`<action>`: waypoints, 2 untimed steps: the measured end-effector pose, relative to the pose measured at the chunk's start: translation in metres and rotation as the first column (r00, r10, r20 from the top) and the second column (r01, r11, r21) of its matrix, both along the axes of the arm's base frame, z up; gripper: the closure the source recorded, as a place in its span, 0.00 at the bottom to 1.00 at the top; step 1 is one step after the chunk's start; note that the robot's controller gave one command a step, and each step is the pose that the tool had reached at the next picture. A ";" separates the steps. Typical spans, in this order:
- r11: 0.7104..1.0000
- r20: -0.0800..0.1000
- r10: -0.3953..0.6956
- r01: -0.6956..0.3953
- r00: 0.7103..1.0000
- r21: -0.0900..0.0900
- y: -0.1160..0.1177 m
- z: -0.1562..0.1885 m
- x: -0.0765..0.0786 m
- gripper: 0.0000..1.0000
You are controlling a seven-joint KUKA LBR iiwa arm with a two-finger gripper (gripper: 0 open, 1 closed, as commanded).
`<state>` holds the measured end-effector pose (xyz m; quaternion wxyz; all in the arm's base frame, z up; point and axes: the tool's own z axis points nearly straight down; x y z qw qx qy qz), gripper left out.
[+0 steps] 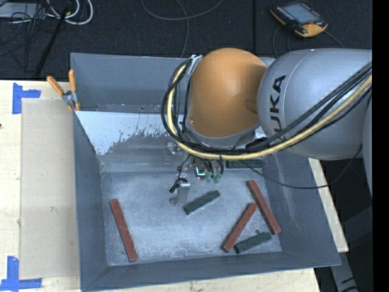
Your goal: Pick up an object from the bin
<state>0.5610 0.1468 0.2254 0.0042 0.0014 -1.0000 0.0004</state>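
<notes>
**Grey metal bin with the arm's gripper low over its floor**

Grey sheet metal forms the bin (91,163), whose sloping walls run down to a flat, speckled floor in the middle of the frame. The arm (316,108) enters from the right edge. Its orange wrist cover (222,93) and a bundle of black and yellow cables (176,102) hang over the upper centre of the bin.

Below the cover, the gripper (177,190) sits low over the floor, slightly left of the bin's centre. Whether it is apart or together cannot be told, and nothing can be seen held in it.

The nearest thing is a short dark green bar (202,202). It lies flat just to the gripper's right and tilts up towards the right. Whether the two touch cannot be told.

Two reddish-brown bars lie in the lower right of the floor. The upper bar (263,207) and the lower bar (239,227) lean towards each other. A second dark green bar (253,242) rests just beside the lower bar's bottom end.

A third reddish-brown bar (123,230) lies alone at the lower left, well apart from the rest.
</notes>
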 end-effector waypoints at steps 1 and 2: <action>1.000 0.007 -0.004 0.004 1.000 0.001 -0.001 0.004 0.002 0.00; 0.985 0.014 0.172 -0.172 0.985 0.003 -0.037 -0.030 0.007 0.00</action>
